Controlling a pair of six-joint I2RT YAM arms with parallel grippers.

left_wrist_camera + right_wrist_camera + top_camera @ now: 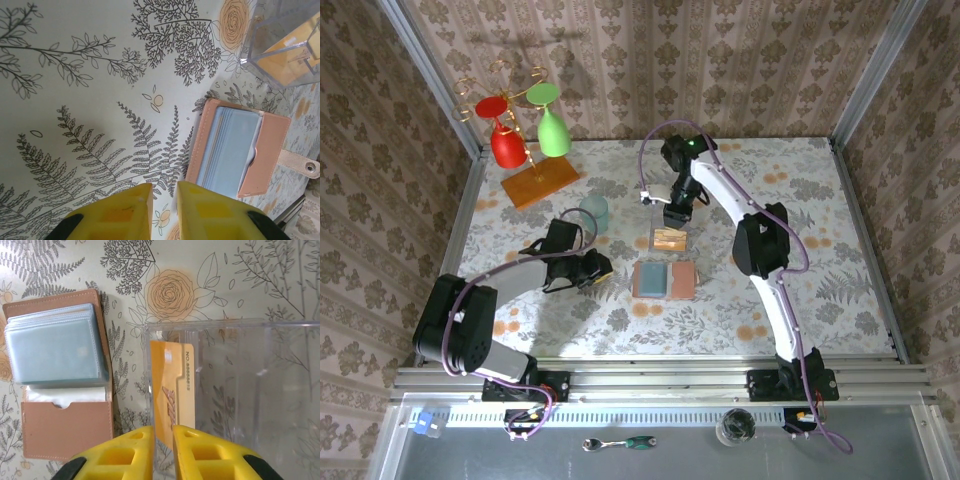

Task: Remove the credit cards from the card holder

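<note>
The card holder (pixel 665 280) lies flat on the table (pixel 820 220), midway across. Just beyond it stands the clear plastic box (pixel 669 239), with a credit card (pixel 172 390) inside at its near end. My left pincer (pixel 164 186) is left of the holder and my right pincer (pixel 163 430) is over the box. The glass rack (pixel 542 183) stands far left.

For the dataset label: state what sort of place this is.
Probably a robot test cell dressed like a home: a left arm and right arm bolted to an aluminium rail, wallpapered walls boxing in a floral tablecloth.
</note>
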